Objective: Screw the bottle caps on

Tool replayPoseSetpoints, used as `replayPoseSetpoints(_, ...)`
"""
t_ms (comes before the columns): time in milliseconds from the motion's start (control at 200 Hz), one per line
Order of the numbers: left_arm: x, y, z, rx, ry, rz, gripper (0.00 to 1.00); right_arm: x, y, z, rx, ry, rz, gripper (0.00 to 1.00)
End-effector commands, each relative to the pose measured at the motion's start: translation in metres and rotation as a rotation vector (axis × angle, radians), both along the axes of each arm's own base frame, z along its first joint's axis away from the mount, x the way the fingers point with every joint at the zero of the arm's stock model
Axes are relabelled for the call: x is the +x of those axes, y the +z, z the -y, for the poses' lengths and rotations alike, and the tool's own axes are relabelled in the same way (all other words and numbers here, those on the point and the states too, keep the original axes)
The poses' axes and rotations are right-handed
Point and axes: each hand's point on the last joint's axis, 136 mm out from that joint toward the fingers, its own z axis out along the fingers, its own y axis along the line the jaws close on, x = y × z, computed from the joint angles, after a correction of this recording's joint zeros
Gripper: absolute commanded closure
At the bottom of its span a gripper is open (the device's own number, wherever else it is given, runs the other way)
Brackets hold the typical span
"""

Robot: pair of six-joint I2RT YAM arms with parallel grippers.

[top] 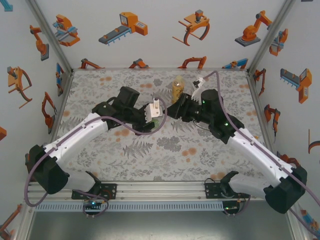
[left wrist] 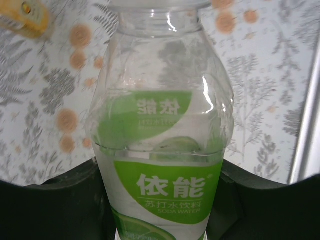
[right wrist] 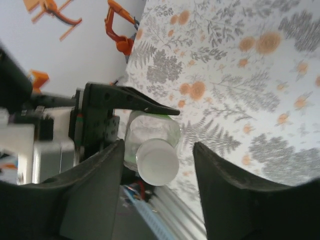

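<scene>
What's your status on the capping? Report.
Left hand shut on clear plastic bottle with green label. Right hand open around white round plastic cap on its neck. Amber plastic bottle upright just beyond.

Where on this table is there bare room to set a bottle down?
Free: the table's near strip between the arms and the front rail, and its far-left corner. Crowded: centre, where the left gripper and right gripper meet at the green-label bottle, and behind, around the amber bottle.
</scene>
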Motion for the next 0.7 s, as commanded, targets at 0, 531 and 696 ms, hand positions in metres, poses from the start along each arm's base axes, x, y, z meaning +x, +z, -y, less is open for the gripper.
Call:
replayPoseSetpoints(0, -0.039, 0.01, 0.005, -0.049, -0.193, -0.153, 1.0, -0.03, 0.035, 0.004, -0.129, 0.183, 0.287, 0.42)
replayPoseSetpoints(531, -0.102, 0.035, 0.001, -0.138, -0.49, -0.455, 1.0, -0.154, 0.053, 0.007, -0.233, 0.885, 1.024, 0.4)
replayPoseSetpoints(696, -0.105, 0.038, 0.001, -0.15, -0.5, -0.46, 1.0, -0.149, 0.054, 0.001, -0.225, 0.893, 1.055, 0.41)
